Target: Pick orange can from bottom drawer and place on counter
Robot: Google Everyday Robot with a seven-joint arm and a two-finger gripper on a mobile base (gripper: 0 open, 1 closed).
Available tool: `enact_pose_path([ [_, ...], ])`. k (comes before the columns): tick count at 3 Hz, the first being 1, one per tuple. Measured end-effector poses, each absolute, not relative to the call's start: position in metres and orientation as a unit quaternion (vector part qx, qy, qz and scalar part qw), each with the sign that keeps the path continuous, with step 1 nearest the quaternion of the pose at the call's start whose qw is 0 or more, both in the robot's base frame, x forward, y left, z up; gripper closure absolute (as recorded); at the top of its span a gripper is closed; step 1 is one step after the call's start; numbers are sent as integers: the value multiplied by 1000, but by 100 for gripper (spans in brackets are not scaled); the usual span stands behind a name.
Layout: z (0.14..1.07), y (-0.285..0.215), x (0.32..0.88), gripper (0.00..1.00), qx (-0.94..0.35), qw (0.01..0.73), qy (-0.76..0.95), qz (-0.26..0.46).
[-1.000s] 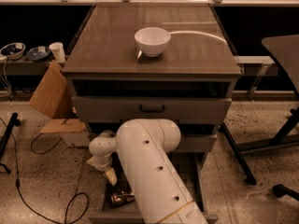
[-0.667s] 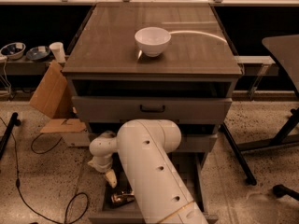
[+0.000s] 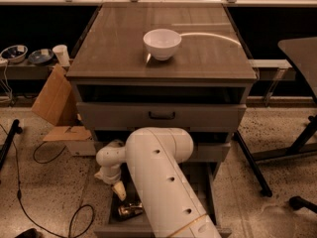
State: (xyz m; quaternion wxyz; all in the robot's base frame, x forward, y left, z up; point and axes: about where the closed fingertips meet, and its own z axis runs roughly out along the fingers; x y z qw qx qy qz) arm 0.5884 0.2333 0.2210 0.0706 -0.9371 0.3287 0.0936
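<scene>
The counter (image 3: 119,53) tops the grey cabinet. The robot's white arm (image 3: 163,182) slants over the open bottom drawer (image 3: 202,187), hiding much of its inside. Cardboard (image 3: 52,97) leans at the left. A white bowl (image 3: 162,43) sits on the counter. The gripper (image 3: 119,190) hangs in the drawer's left side; it is open and holds nothing. Just below it lies a dark, shiny can (image 3: 130,210).

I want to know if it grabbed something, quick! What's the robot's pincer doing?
Pincer: down in the bottom drawer, close to a can lying there; it is open and holds nothing.
</scene>
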Motion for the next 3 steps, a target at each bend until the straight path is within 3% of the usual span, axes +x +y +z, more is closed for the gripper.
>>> enact_pose_path([
  [3,191,173,548,0,-929,62,349,102],
])
